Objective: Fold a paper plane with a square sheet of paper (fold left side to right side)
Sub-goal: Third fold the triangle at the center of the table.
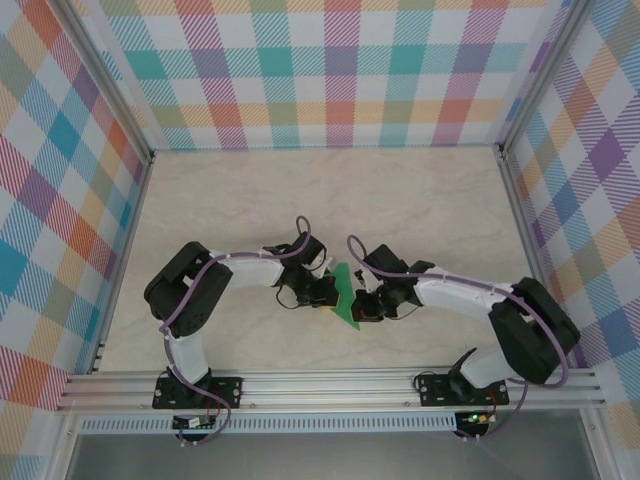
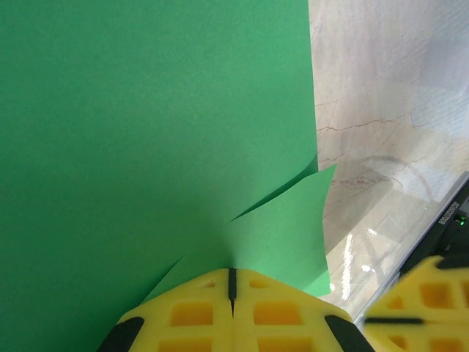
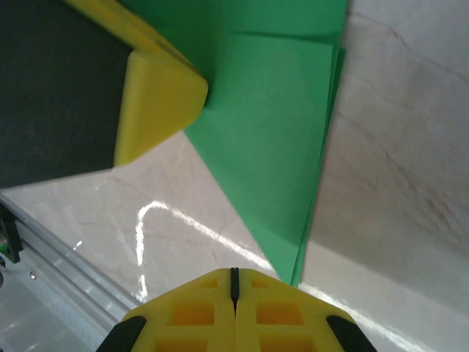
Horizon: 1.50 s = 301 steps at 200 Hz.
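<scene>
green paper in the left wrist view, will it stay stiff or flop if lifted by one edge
Probably floppy: the folded green paper is thin, and one loose flap gapes from the layer behind. Likely very light, so a push may slide or buckle it on the smooth marble-look table.

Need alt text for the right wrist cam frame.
Folded green paper seen against the marble table, its narrow tip pointing at the right hand, whose yellow fingers are shut. The left hand's fingers meet the paper's upper left edge.
</scene>
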### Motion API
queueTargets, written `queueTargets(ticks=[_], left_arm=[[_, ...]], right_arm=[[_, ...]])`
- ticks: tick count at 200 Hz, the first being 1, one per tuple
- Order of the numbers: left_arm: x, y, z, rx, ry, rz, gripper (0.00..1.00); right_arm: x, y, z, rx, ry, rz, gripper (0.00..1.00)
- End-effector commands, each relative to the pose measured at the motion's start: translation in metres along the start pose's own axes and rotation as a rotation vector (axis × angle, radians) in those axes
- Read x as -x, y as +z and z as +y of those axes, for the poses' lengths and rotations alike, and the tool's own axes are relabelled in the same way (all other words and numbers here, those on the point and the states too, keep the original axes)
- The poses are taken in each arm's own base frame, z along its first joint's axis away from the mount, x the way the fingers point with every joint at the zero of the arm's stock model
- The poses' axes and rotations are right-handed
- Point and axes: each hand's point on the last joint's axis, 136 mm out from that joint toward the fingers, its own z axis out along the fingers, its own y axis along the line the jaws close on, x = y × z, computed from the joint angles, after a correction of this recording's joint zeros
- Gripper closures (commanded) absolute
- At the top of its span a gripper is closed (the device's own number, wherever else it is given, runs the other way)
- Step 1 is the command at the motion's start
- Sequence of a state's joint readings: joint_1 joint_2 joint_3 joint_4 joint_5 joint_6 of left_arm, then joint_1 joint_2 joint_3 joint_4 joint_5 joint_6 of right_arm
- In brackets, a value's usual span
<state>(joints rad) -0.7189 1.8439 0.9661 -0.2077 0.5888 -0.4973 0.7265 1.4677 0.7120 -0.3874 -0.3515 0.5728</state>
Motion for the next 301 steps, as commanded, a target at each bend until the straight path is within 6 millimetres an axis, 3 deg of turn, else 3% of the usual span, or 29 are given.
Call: queueTargets(ticks=[1,23,57,89,121,146,166,179,208,231,257,301], left_arm=[[-0.004,0.001,0.025,0.117,-0.022,-0.006,1.0],[-0.004,0.0,0.025,0.118,-0.02,-0.009,1.0],[-0.007,-0.003,0.029,0.142,-0.02,0.003,1.0],[-0.003,-0.015,0.039,0.162,-0.022,-0.003,1.0],[0.007,-0.036,0.053,0.171,-0.038,-0.033,1.0],[0.017,-0.054,0.061,0.164,-0.055,-0.053,1.0],[0.028,-0.072,0.05,0.145,-0.036,-0.083,0.96],[0.032,-0.085,0.039,0.131,-0.015,-0.104,0.89],[0.033,-0.113,0.013,0.069,-0.006,-0.176,0.69],[0.027,-0.127,-0.002,-0.003,-0.037,-0.248,0.49],[0.021,-0.129,-0.004,-0.08,-0.129,-0.321,0.36],[0.015,-0.11,-0.008,-0.151,-0.203,-0.344,0.3]], right_arm=[[0.021,0.006,0.014,0.038,-0.014,-0.029,1.0],[0.022,0.017,0.007,0.007,-0.001,-0.004,1.0],[-0.004,0.03,-0.023,-0.067,0.049,0.075,1.0],[-0.031,0.03,-0.05,-0.147,0.09,0.122,1.0],[-0.04,0.024,-0.06,-0.17,0.107,0.107,1.0],[-0.031,0.022,-0.044,-0.102,0.076,0.074,1.0],[-0.016,0.014,-0.028,-0.058,0.031,0.023,1.0],[-0.005,0.006,-0.016,-0.034,-0.004,-0.013,1.0],[0.016,-0.024,0.009,-0.007,-0.084,-0.116,0.87],[0.03,-0.042,0.004,-0.052,-0.131,-0.187,0.7],[0.042,-0.038,-0.004,-0.096,-0.158,-0.184,0.48],[0.051,-0.022,-0.017,-0.166,-0.155,-0.151,0.44]])
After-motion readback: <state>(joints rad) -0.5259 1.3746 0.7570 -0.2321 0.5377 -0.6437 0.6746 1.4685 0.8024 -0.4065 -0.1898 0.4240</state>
